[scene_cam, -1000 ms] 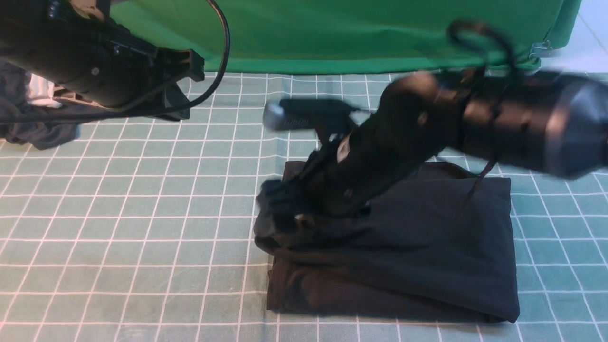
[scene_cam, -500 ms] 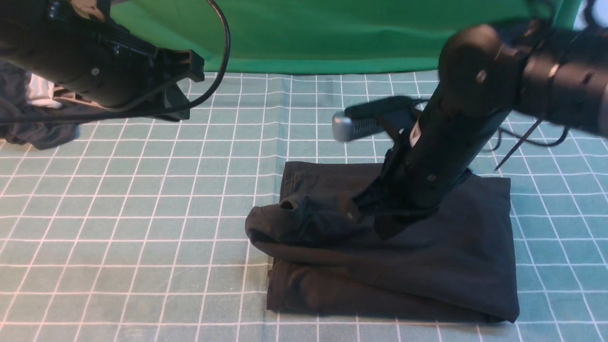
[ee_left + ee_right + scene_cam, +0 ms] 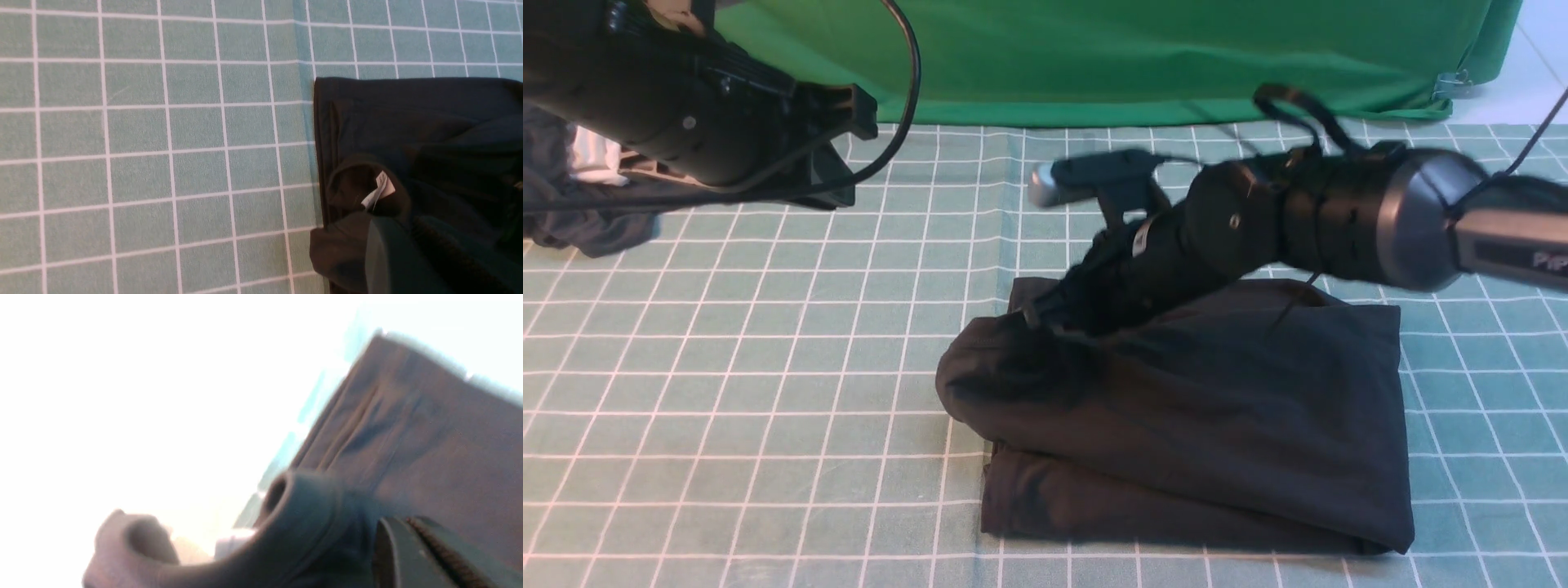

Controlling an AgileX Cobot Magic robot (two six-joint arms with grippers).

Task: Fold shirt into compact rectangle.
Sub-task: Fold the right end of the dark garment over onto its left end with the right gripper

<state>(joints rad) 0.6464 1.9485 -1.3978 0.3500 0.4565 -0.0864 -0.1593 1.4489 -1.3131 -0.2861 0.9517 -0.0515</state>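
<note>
Shirt [image 3: 1241,425]: black, folded into a thick, roughly rectangular stack on the gridded table [image 3: 768,392], long axis running left to right; its left end bulges in a loose hump, not yet flat. Right pincer [image 3: 1045,314]: directly over that hump, jaws closed, tip pressed into the cloth; whether cloth is pinched cannot be told. Left pincer [image 3: 392,261]: closed, raised beside the same end, holding nothing, farther off.

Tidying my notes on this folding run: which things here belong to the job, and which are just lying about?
Job:
- folded black cotton shirt
- right gripper, at the shirt's bunched edge

Lying about:
- dark crumpled garment with white cloth
- green backdrop cloth
- left gripper, raised and empty
</note>
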